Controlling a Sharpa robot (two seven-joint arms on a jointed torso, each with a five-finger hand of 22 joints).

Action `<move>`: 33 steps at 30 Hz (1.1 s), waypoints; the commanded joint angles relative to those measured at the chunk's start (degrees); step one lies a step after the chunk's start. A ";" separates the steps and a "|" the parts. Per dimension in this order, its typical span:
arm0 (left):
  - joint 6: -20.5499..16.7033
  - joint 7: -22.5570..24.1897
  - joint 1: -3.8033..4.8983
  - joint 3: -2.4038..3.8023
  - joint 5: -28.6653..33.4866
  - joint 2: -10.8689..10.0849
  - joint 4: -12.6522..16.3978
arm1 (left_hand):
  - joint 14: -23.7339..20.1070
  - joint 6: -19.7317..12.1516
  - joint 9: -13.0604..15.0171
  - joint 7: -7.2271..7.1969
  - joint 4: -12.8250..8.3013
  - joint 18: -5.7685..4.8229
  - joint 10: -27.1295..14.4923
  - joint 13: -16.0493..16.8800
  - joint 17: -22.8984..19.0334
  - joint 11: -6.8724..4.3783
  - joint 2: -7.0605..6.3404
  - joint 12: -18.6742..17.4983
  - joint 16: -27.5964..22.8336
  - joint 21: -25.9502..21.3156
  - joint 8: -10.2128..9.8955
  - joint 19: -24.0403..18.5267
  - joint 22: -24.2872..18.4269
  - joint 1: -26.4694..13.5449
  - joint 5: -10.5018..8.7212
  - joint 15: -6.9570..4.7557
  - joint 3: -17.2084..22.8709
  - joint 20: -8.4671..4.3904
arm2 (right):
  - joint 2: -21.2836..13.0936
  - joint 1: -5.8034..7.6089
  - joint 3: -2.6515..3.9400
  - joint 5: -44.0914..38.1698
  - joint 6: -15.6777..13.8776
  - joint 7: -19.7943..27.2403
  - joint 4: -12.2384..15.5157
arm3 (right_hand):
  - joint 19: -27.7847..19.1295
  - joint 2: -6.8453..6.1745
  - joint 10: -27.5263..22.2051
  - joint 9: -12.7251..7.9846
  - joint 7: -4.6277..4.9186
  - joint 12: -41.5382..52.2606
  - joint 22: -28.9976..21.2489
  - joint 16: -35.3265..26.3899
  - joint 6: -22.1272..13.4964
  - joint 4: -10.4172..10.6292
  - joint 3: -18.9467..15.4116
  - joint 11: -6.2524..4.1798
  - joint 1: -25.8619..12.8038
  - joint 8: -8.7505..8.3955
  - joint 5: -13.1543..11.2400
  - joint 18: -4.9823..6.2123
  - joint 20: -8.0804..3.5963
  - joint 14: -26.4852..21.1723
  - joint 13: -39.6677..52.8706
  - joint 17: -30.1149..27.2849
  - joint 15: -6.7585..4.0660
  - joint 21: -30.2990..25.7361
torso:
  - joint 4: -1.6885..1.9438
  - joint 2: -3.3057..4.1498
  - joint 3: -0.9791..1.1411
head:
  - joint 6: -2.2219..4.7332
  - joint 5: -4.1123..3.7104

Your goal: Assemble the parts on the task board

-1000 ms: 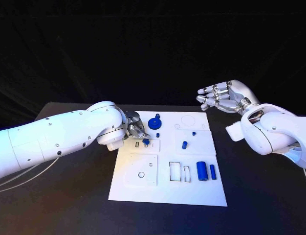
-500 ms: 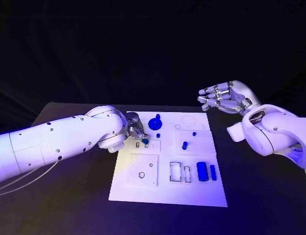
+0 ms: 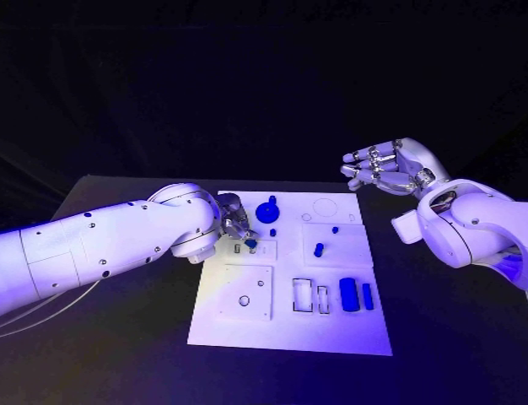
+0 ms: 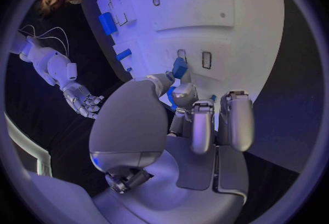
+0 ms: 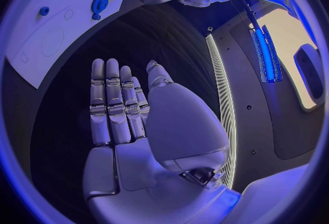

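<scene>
The white task board (image 3: 291,325) lies in the middle of the table. My left hand (image 3: 233,221) reaches over its upper left part and pinches a small blue part (image 3: 250,244) between thumb and finger. In the left wrist view this blue part (image 4: 180,66) sits at one narrow slot (image 4: 206,59) in the board (image 4: 226,10), with another slot clear to its right. My right hand (image 3: 385,169) hangs raised beyond the board's far right corner, holding nothing, and its fingers (image 5: 109,103) are partly curled.
On the board there are a blue round part with a knob (image 3: 268,211), a small blue peg (image 3: 319,250), a blue cylinder (image 3: 348,294) and a thin blue bar (image 3: 366,294). Black table surrounds the board on all sides.
</scene>
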 commanded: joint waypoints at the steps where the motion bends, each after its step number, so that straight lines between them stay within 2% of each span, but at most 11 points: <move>1: 1.18 -0.23 -0.05 0.01 -0.51 0.16 0.02 | 5.94 0.02 6.08 -0.48 -6.48 -0.65 0.20 -0.16 15.09 0.01 0.41 -0.19 0.18 0.38 0.20 0.47 4.38 -0.04 0.13 -0.15 6.90 -0.12 | 0.03 -0.07 0.01 -0.14 0.42 0.45 -0.01 | -0.24 -0.02 -0.15 -0.02 -0.09 -0.34 -0.05 -0.07 -0.43 -0.13 0.02 0.32 -0.52 -0.16 -0.20 0.66 0.15 -0.38 -0.08 -0.05 0.01 -0.32 | 0.05 -0.03 0.02 | -0.09 0.01; 10: 1.84 -0.85 -0.06 0.01 -0.59 0.35 -0.17 | 5.94 -0.03 6.19 -0.52 -6.35 -0.65 0.17 -0.32 15.09 0.00 0.32 -0.38 0.18 0.39 0.19 0.47 4.39 -0.47 0.12 -0.16 7.03 -0.13 | 0.12 -0.14 0.01 -0.14 0.54 0.46 -0.04 | -0.24 -0.02 -0.15 -0.02 -0.09 -0.34 -0.05 -0.07 -0.43 -0.13 0.02 0.32 -0.52 -0.16 -0.20 0.66 0.15 -0.38 -0.08 -0.05 0.01 -0.32 | -0.12 0.00 0.00 | -0.11 0.23; 20: 2.33 -1.16 -0.06 0.01 -0.70 0.54 -0.30 | 5.94 -0.03 6.40 -0.67 -6.01 -0.66 0.30 -0.34 15.09 -0.09 0.29 -0.39 0.18 0.41 0.24 0.50 4.45 -1.24 0.12 -0.21 7.13 -0.15 | 0.12 -0.18 0.01 -0.10 0.69 0.42 -0.06 | -0.24 0.00 -0.16 -0.02 -0.08 -0.34 -0.12 -0.07 -0.45 -0.13 0.01 0.33 -0.57 -0.15 -0.31 0.67 0.17 -0.40 -0.10 -0.09 0.02 -0.35 | 0.08 -0.01 0.06 | -0.39 0.06; 23: 2.51 -1.23 -0.06 0.01 -0.77 0.63 -0.38 | 5.94 -0.03 6.43 -0.69 -5.95 -0.67 0.30 -0.38 15.09 -0.10 0.30 -0.43 0.18 0.42 0.24 0.51 4.47 -1.35 0.11 -0.22 7.15 -0.15 | 0.13 -0.18 0.01 -0.06 0.75 0.40 -0.05 | -0.24 0.01 -0.16 -0.02 -0.08 -0.34 -0.12 -0.07 -0.45 -0.13 0.01 0.33 -0.57 -0.15 -0.32 0.67 0.17 -0.40 -0.10 -0.09 0.02 -0.36 | 0.01 -0.03 0.10 | -0.46 0.10; 28: 2.92 -1.36 -0.05 0.01 -0.81 0.73 -0.42 | 5.94 -0.01 6.51 -0.76 -5.81 -0.67 0.34 -0.38 15.09 -0.14 0.20 -0.44 0.18 0.43 0.27 0.51 4.49 -1.67 0.10 -0.25 7.10 -0.16 | 0.13 -0.19 0.01 -0.02 0.79 0.37 -0.07 | -0.24 0.01 -0.16 -0.02 -0.08 -0.34 -0.12 -0.07 -0.45 -0.13 0.01 0.33 -0.57 -0.15 -0.32 0.67 0.17 -0.40 -0.10 -0.09 0.02 -0.36 | -0.08 -0.04 0.03 | -0.56 -0.02; 33: 3.23 -1.46 -0.05 0.01 -0.76 0.80 -0.43 | 5.94 0.07 6.65 -0.93 -5.50 -0.67 0.45 -0.33 15.09 -0.24 0.01 -0.37 0.18 0.43 0.32 0.51 4.51 -2.30 0.09 -0.31 6.93 -0.19 | 0.10 -0.19 0.01 -0.01 0.81 0.37 -0.09 | -0.24 0.01 -0.16 -0.02 -0.08 -0.34 -0.12 -0.07 -0.45 -0.13 0.01 0.33 -0.57 -0.15 -0.32 0.67 0.17 -0.40 -0.10 -0.09 0.02 -0.36 | -0.04 -0.05 0.07 | -0.61 -0.02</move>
